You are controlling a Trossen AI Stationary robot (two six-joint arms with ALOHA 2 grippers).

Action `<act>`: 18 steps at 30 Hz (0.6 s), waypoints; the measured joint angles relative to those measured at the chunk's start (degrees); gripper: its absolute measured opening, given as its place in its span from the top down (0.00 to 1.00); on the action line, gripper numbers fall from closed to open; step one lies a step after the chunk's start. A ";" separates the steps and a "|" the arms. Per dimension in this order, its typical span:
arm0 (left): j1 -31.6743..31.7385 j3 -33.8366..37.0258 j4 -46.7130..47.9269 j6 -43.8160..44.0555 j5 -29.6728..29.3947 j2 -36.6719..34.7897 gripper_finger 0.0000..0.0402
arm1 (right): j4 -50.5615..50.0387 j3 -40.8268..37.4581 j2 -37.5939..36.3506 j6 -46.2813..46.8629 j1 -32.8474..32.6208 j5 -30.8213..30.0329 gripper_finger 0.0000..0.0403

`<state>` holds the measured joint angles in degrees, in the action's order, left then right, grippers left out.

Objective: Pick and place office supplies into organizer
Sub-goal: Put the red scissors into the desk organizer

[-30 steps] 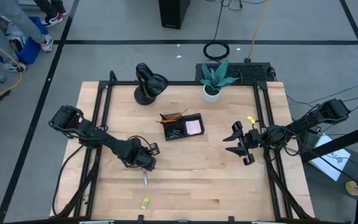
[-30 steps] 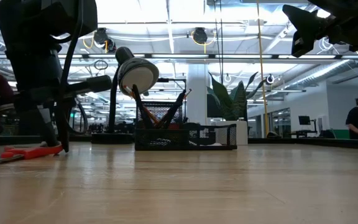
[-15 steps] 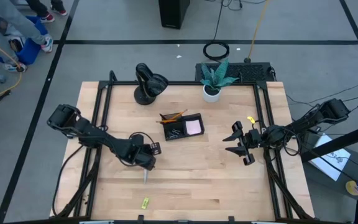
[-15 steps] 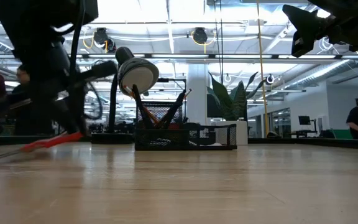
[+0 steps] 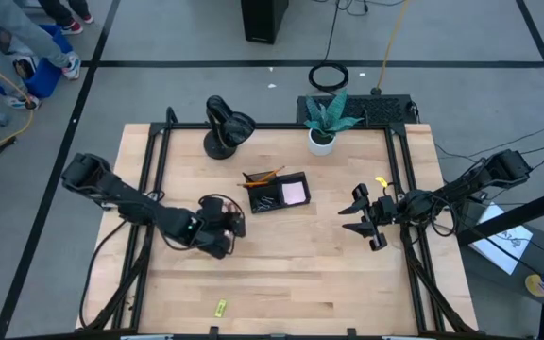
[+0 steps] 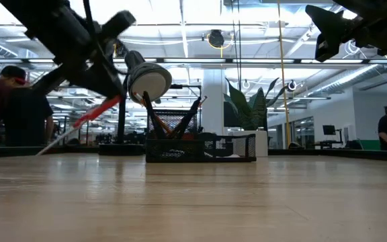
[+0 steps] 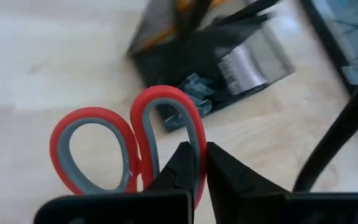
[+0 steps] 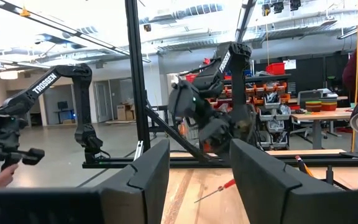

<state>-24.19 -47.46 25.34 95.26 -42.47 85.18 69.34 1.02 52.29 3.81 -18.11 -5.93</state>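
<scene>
The black organizer, mid-worktop toward the back edge, holds orange pencils and a pink sticky-note pad. The left gripper, clamped on the red-handled scissors, has lifted them off the worktop since a second ago. The right gripper waits partly open near the right edge.

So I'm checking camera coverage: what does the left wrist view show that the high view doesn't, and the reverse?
Only the left wrist view shows the scissors, red handle loops pinched in the left claw. Only the high view shows the right claw waiting at the table's right, the yellow-green piece, the plant pot and the lamp. Both show the organizer.
</scene>
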 joint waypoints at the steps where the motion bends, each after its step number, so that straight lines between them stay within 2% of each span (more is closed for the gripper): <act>1: -0.38 -0.02 -0.71 -2.43 -1.28 -0.41 0.95 | 0.00 0.00 0.02 -0.02 0.00 0.00 0.60; 7: -2.84 -0.01 -5.53 -20.37 -10.67 -3.09 0.97 | -0.47 0.00 0.00 0.00 0.01 -0.01 0.60; 10: -3.60 -0.09 -11.17 -27.73 -16.91 -3.60 0.98 | -0.88 0.00 0.03 -0.01 0.01 -0.01 0.60; 13: -3.94 -0.02 -17.65 -39.38 -22.14 -3.50 0.96 | -1.18 0.00 0.02 0.00 0.01 0.00 0.60; 18: -2.89 -0.02 -32.13 -61.59 -24.38 -3.53 0.93 | -1.16 0.00 0.02 -0.02 0.00 0.00 0.60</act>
<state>-27.08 -47.48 -6.80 33.67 -66.85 81.65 68.18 1.02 52.31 3.79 -18.11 -5.93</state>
